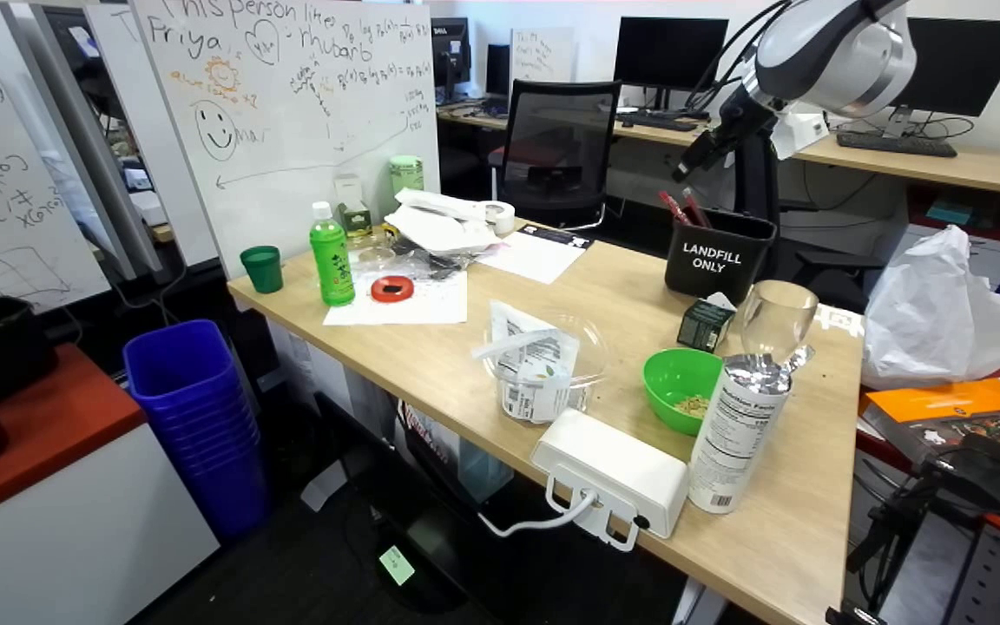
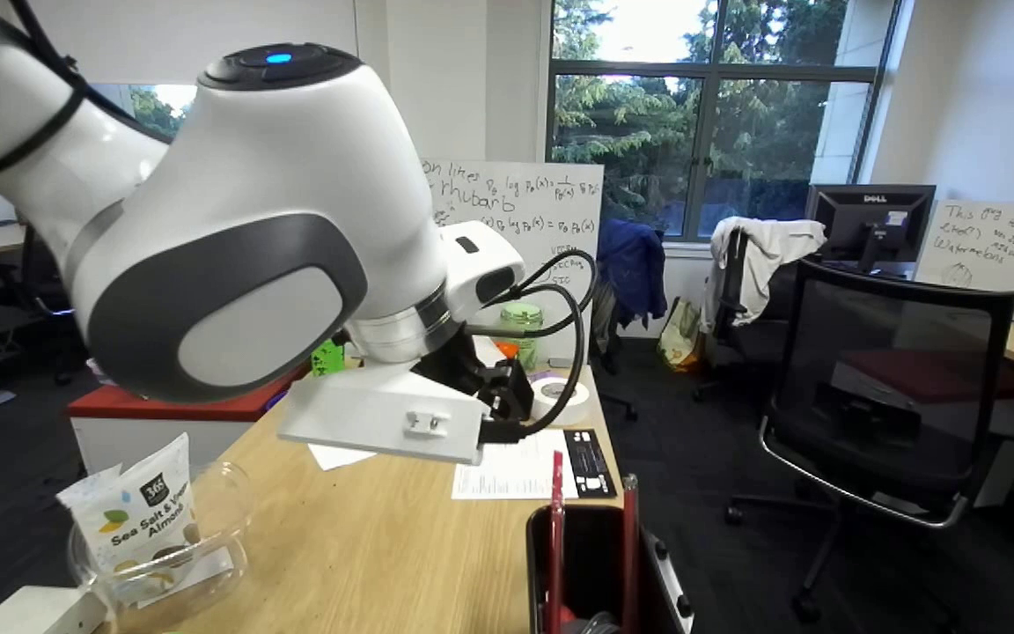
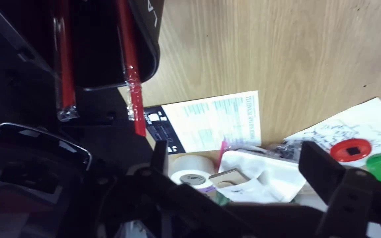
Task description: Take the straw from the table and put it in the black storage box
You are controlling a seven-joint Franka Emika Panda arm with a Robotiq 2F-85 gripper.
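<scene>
The gripper point(image 3: 233, 160) has its 2 fingers point(image 3: 319, 172) spread wide, with nothing pinched between them. Finger surfaces are dark, blunt and flat-sided. The gripper hangs higher than the rim of the black storage box point(image 1: 708, 285); in the wrist view a gap separates the fingers from the nearest straw tip.

Item location: 2 red straws point(image 3: 130, 53) stand on end inside the black storage box, upper ends projecting past its rim. Which of the 2 the task means cannot be told. Placement appears complete.

Handling (judged): expect very light weight. The tube is likely stiff lengthwise but easily flattened across its width. The clear film point(image 3: 68, 114) around it looks slick and may slide. If a regrip is required, take hold of the exposed length just above the box rim, use low closing force, and avoid the crinkled film end.

Materials: the black storage box has smooth, plastic-looking walls, rounded corners and white lettering, LANDFILL ONLY. Beneath it, the tabletop point(image 1: 621, 330) shows pale wood grain. Just beside the box is a dark green carton point(image 1: 705, 327), square-edged. Farther from the box are a clear cup point(image 1: 778, 312), thin-walled and probably fragile, and a green bowl point(image 1: 669, 382), smooth and round. Farther again, a white canister point(image 1: 739, 434) carries crumpled foil at its top.
</scene>
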